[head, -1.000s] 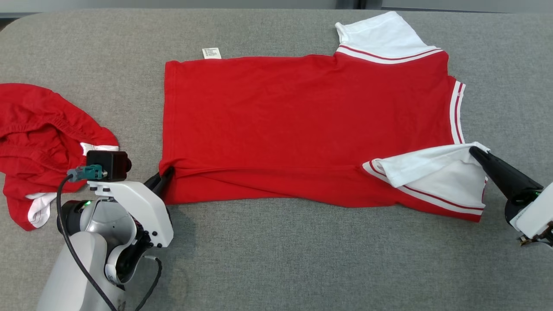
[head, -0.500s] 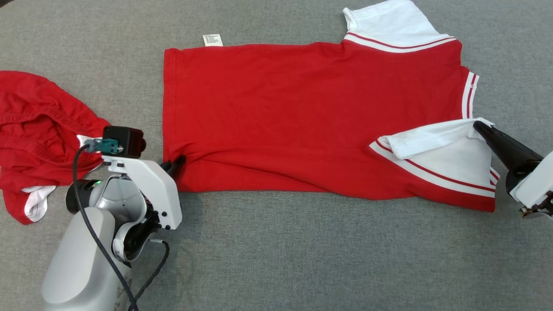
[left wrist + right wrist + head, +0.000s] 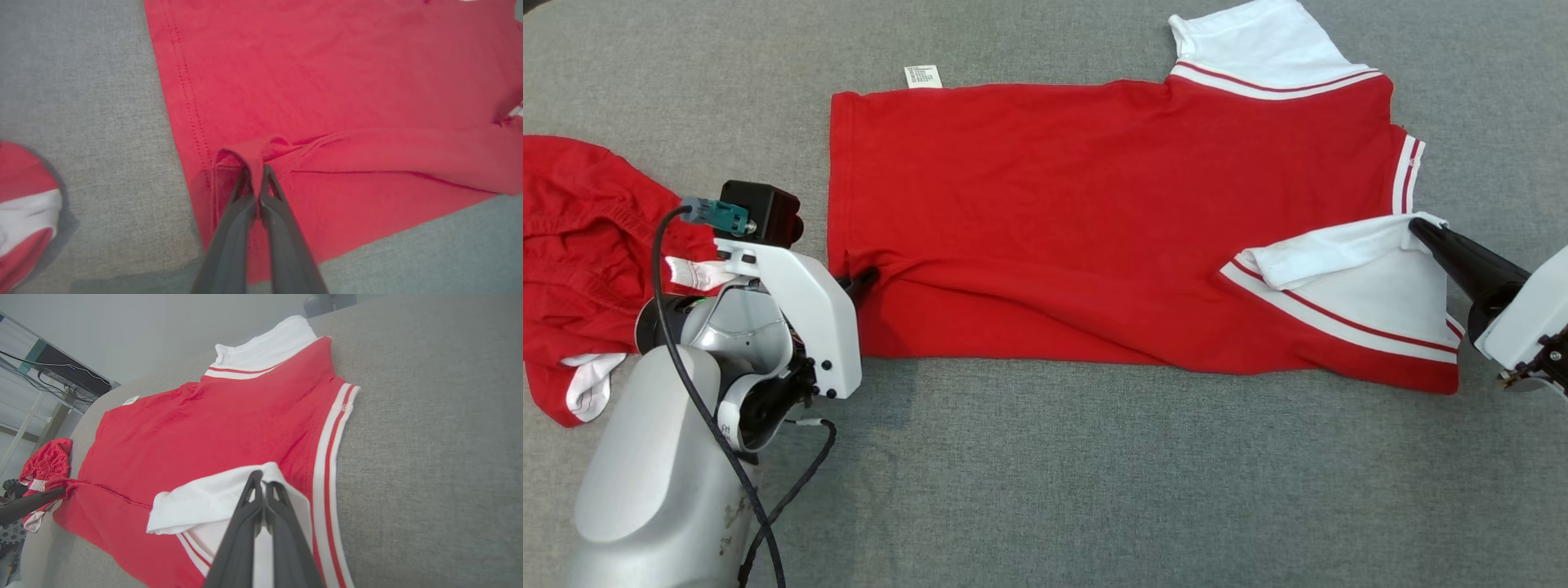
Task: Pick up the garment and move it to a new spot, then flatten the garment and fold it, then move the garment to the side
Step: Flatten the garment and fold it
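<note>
Since both claws are pinching cloth, I read this as the fold step. Garment (image 3: 1094, 204) lies spread across the middle of the surface (image 3: 1045, 490), one sleeve at the far edge. Left claw (image 3: 864, 278) is clenched on the hem, right claw (image 3: 1417, 226) on the near white sleeve (image 3: 1339, 253). Lift both evenly and carry the near side toward the far edge in step. Hold it taut so the crease runs straight. Steer clear of the second red garment (image 3: 580, 245) at the left edge.

garment (image 3: 1094, 220): bright red, white sleeves, red-and-white striped trim | label (image 3: 923, 76) at 11 o'clock: white | other cloth (image 3: 580, 245) at 9 o'clock: red, white patches showing | surface (image 3: 1094, 490): plain grey weave
</note>
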